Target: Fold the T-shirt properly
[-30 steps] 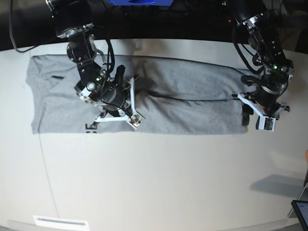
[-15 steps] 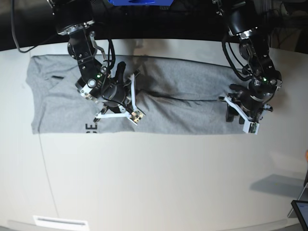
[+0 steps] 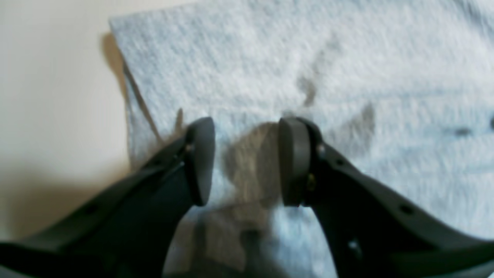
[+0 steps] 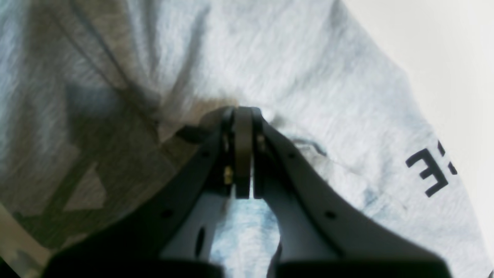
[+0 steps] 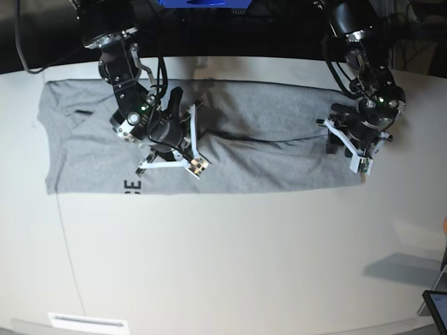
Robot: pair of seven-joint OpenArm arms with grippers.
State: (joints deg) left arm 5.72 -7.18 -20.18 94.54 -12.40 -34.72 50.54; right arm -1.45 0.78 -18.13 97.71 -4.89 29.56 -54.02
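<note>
- Bare bench spreads wide in front of the T-shirt.
- A dark device corner sits at the bench's near edge.

T-shirt: lettering cut short at its hem in the right wrist view, only an E legible; left wrist view blurred throughout. Right gripper: whether cloth was pinched could not be told. Laptop corner: cropped by frame edge.
</note>
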